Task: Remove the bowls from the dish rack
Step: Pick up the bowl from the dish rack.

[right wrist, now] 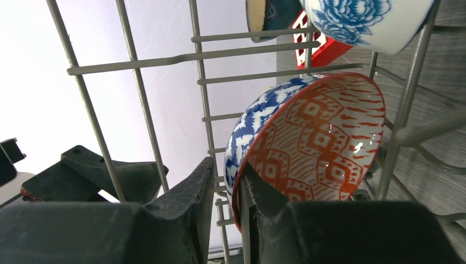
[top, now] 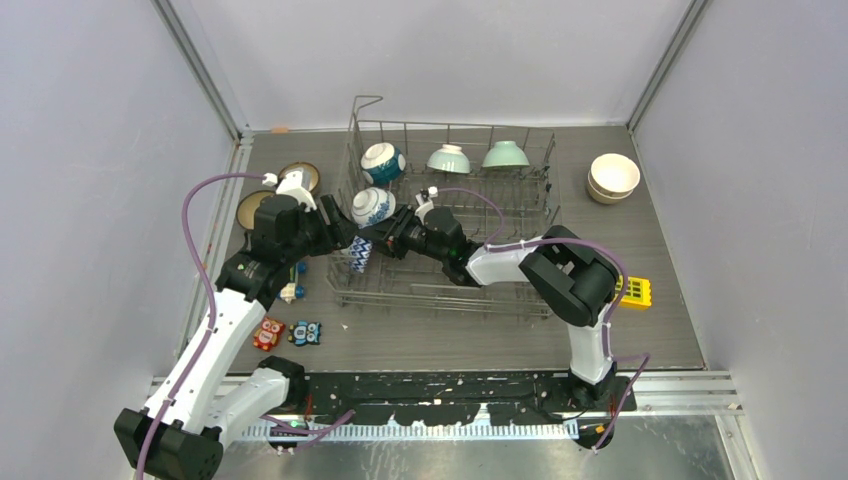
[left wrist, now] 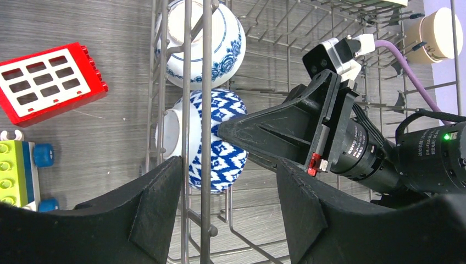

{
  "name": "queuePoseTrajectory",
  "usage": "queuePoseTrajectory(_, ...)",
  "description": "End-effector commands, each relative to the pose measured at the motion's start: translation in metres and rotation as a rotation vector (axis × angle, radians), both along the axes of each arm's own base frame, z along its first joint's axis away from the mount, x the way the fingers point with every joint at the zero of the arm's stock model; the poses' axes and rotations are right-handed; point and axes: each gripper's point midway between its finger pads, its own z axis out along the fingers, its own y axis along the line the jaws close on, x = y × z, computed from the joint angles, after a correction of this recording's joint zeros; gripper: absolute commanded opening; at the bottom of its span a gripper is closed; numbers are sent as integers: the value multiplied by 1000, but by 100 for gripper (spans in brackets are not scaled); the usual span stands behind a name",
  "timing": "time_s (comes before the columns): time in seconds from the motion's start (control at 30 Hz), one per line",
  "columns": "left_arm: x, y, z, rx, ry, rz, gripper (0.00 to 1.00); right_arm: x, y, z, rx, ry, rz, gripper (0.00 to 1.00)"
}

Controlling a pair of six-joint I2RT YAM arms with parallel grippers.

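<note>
Unloaded: cream stack, bench's far-right corner; two brown bowls, far-left. Left in dish rack: two mint bowls, two floral bowls, plus zigzag bowl at its left end, my right fingers closing on its rim. My left fingers apart, empty, alongside.

Blue zigzag bowl inside dish rack

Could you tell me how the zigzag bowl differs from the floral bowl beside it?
The zigzag bowl bears blue chevrons outside; the floral bowl bears blue flowers. The zigzag bowl's rim is between the right fingers; the floral bowl is untouched. Both are blue-and-white outside, tipped on their sides in the dish rack.
</note>
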Motion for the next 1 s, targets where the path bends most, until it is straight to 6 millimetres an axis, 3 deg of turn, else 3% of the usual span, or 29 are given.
queuePoseTrajectory(0.0,-12,-24,-7,-64,42,-98,64,-9,10,31,103,-59,42,26)
queuePoseTrajectory(0.47,-13,-20,-7,-52,38,-83,64,-12,7,35,133,-67,53,1)
queuePoseTrajectory(0.97,-15,-18,5,-65,17,-74,63,-24,0,63,201,-126,135,1)
